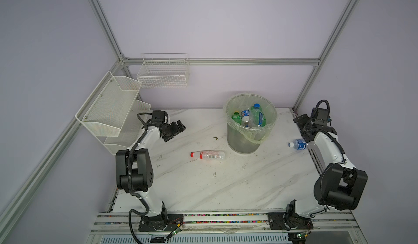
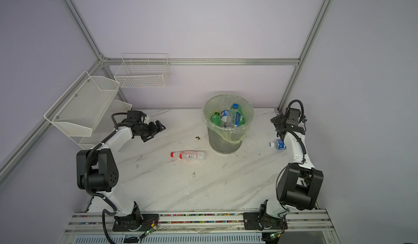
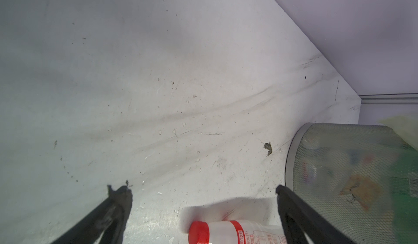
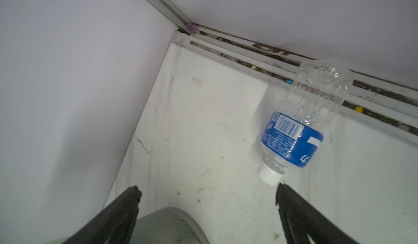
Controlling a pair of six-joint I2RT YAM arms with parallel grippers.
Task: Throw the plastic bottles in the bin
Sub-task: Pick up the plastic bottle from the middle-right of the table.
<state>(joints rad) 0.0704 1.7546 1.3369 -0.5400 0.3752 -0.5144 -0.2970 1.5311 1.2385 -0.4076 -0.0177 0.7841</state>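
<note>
Top views: we find several plastic bottles (image 1: pixel 253 117) in round grey-green bag-lined bin (image 1: pixel 239 143).
Undone, near bin: red-capped clear bottle (image 1: pixel 207 155), blue-labelled clear bottle (image 1: pixel 299 144).
Jaws: left gripper (image 3: pixel 200 189), right gripper (image 4: pixel 207 188) open.

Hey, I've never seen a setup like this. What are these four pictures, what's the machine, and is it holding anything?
It is a robot with two arms mounted at the near edge of a white table, each ending in a two-fingered claw. Two pictures look down from overhead, nearly identical. The other two come from cameras on the wrists, looking out between each claw's fingers. On the table stands a bin lined with a plastic bag, several bottles already inside. Lying loose on the table: a red-capped bottle near the left claw and a blue-labelled bottle near the right claw. Both claws are open and hold nothing.
</note>
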